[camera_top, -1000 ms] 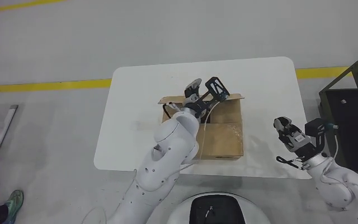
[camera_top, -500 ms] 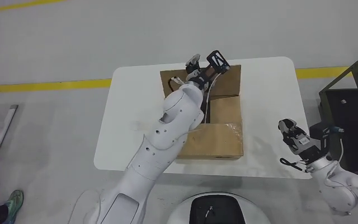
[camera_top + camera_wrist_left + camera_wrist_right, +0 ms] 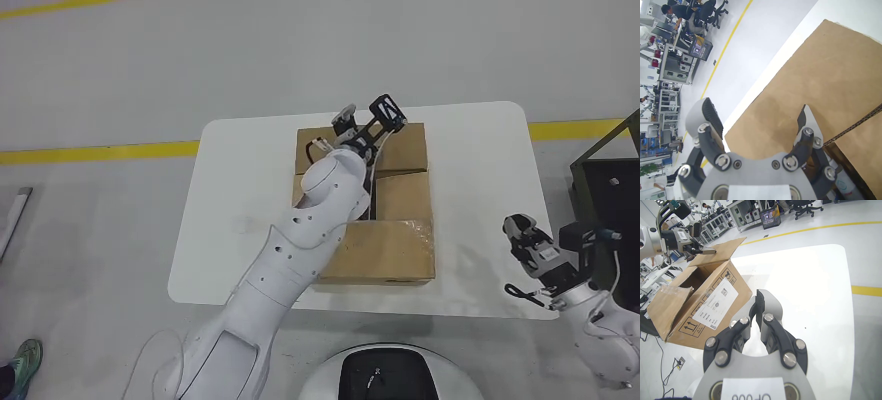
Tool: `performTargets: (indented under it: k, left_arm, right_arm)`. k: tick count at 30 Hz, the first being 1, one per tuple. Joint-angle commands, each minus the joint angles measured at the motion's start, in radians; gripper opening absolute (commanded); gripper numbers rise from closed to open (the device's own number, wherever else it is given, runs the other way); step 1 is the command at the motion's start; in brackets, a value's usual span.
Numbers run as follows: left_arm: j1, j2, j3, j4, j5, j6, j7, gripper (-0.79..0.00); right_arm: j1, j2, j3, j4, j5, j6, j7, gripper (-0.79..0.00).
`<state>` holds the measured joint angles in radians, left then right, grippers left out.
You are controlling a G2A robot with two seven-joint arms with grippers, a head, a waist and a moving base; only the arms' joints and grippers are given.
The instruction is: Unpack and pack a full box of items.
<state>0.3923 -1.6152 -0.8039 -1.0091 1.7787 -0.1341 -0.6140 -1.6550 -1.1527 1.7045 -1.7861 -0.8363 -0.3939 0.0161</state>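
Note:
A brown cardboard box [image 3: 385, 245] stands in the middle of the white table [image 3: 470, 140]. Its far flap [image 3: 405, 148] lies folded outward, almost flat. My left gripper [image 3: 368, 115] is open over that flap [image 3: 819, 75], with one fingertip [image 3: 803, 116] against the cardboard. In the right wrist view the same gripper [image 3: 703, 239] sits at the top of the raised flap [image 3: 725, 249] of the box [image 3: 702, 298]. My right gripper [image 3: 520, 228] hovers off the table's near right corner, shut on nothing [image 3: 757, 306]. A white bottle [image 3: 845, 186] shows inside the box.
The near flap [image 3: 390, 250] with loose clear tape covers the box's front half. Bare table [image 3: 810, 275] lies to the right of the box. A dark rack [image 3: 610, 200] stands off the table's right edge.
My left gripper has swung toward the far edge, pushing the far flap from upright to folded outward. The right arm has drawn back a little toward the near right.

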Motion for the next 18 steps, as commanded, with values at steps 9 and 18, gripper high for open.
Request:
performTargets:
  k: [9, 18]
  left_arm:
    - [0.096, 0.021, -0.101, -0.225, -0.011, -0.007, -0.019, 0.0]
    - [0.384, 0.079, -0.305, -0.661, -0.13, -0.207, -0.166, 0.0]
  right_arm:
    - [0.016, 0.0, 0.033, -0.04, 0.067, 0.007, 0.019, -0.785]
    - [0.039, 0.019, 0.105, -0.078, 0.248, -0.218, 0.173, -0.785]
